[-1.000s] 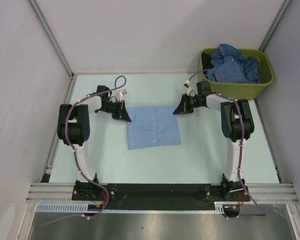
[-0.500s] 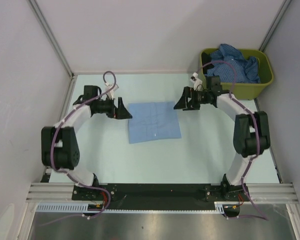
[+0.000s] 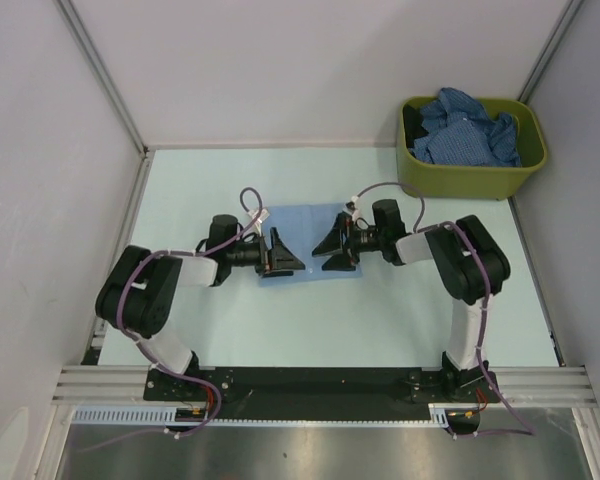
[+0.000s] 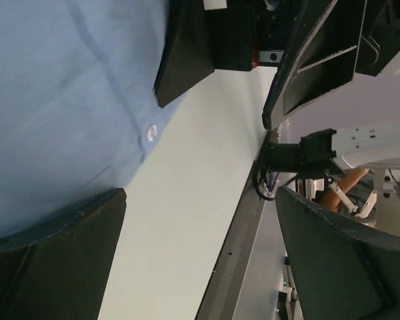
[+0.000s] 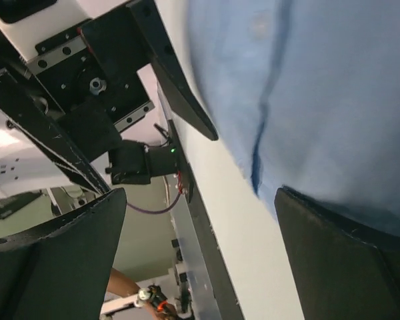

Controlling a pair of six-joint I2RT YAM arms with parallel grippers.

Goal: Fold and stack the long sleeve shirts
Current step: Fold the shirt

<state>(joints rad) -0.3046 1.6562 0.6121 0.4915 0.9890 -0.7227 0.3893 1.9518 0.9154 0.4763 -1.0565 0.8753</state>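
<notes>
While both grippers are held low over it, the light blue shirt [image 3: 305, 222] is seen folded flat near the middle of the table [image 3: 210, 190], and a white button [image 4: 151, 131] is shown close to its edge in the left wrist view. Darker patterned shirts [image 3: 468, 135] are heaped in the olive-green bin [image 3: 460, 180] at the far right corner, well apart. The folded cloth is partly covered from above by the left gripper [image 3: 286, 254] and the right gripper [image 3: 327, 244], which are faced toward each other. Both pairs of fingers are spread wide and nothing is gripped; whether the cloth is touched cannot be told.
</notes>
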